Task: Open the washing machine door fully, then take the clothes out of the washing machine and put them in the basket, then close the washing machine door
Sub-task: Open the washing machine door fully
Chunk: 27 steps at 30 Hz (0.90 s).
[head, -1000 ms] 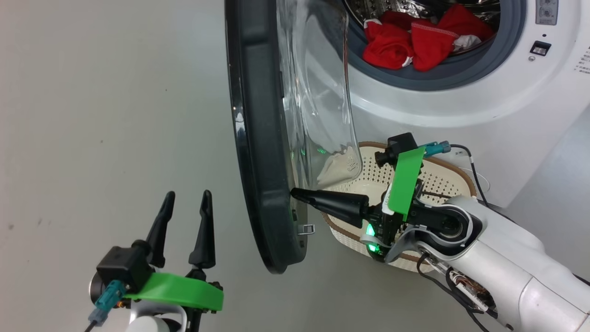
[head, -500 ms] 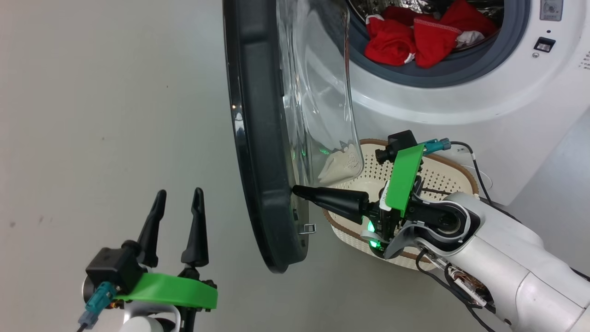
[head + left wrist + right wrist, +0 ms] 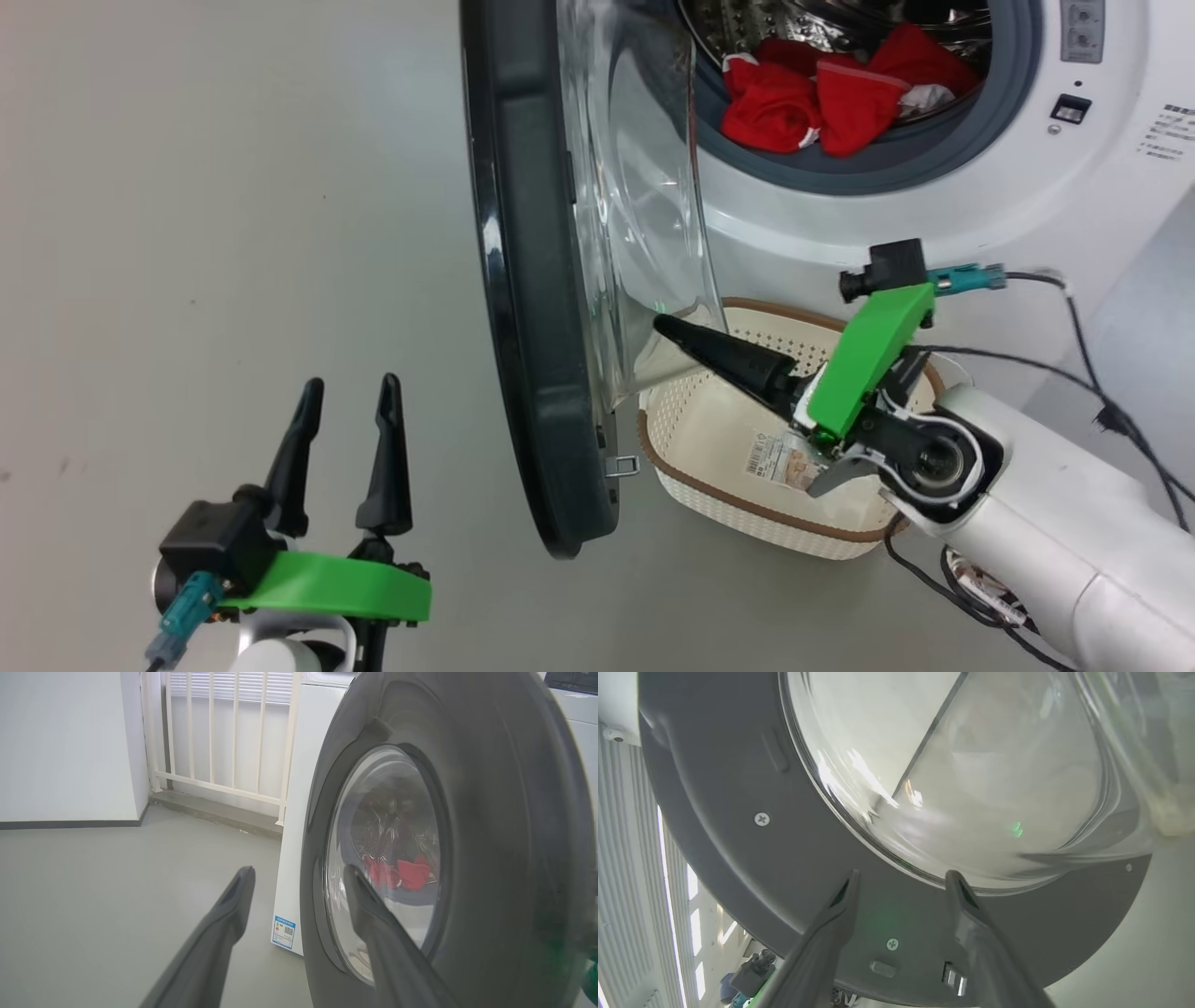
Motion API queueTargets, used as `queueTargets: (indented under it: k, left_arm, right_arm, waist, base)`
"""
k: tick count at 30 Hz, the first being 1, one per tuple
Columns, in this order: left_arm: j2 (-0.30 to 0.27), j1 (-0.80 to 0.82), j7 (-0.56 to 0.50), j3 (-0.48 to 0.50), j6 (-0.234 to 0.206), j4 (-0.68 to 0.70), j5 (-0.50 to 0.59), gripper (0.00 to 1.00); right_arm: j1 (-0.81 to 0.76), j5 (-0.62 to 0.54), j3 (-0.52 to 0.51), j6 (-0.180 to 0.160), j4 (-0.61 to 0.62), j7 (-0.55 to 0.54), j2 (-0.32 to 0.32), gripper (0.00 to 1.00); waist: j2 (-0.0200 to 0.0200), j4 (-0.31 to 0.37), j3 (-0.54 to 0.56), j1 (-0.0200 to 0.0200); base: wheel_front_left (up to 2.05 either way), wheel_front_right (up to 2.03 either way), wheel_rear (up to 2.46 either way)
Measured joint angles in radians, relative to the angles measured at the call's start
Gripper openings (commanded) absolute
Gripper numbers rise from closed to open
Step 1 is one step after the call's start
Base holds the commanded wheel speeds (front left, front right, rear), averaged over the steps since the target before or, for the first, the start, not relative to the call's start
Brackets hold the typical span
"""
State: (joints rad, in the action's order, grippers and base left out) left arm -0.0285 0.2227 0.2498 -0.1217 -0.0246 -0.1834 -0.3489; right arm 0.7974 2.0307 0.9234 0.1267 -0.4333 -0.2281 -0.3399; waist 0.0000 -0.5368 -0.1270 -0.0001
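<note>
The washing machine door (image 3: 523, 280) stands swung out, edge-on to me, its clear glass bowl (image 3: 644, 233) bulging toward the washing machine (image 3: 934, 215). Red clothes (image 3: 812, 103) lie at the drum's mouth and also show through the glass, where the clothes (image 3: 397, 872) sit behind the door (image 3: 490, 812). The cream basket (image 3: 738, 448) sits on the floor below the drum, holding just a paper label. My right gripper (image 3: 667, 327) hangs over the basket, open, tips close to the door's inner rim (image 3: 808, 858) under the bowl; in its wrist view the right gripper (image 3: 901, 877) holds nothing. My left gripper (image 3: 352, 383) is open and empty, left of the door.
Grey floor (image 3: 233, 233) spreads to the left. A metal latch hook (image 3: 621, 462) juts from the door's lower edge. Loose cables (image 3: 1074, 308) trail from my right wrist. A white railing (image 3: 224, 732) and a wall (image 3: 60, 742) stand behind the machine's side.
My right gripper has come off the door's lower inner rim, moved toward the glass bowl and opened. The head view has shifted slightly. The door stands about as before.
</note>
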Motion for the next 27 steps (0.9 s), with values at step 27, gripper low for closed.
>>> queueTargets:
  k: [27]
  left_arm:
    - [-0.004, -0.065, 0.0, 0.019, -0.002, 0.018, 0.033, 1.0]
  right_arm:
    - [-0.088, -1.341, -0.326, 0.0, -0.365, 0.48, 0.044, 1.0]
  waist:
    - [0.0, 0.082, 0.051, 0.0]
  base:
    - [0.0, 0.0, 0.0]
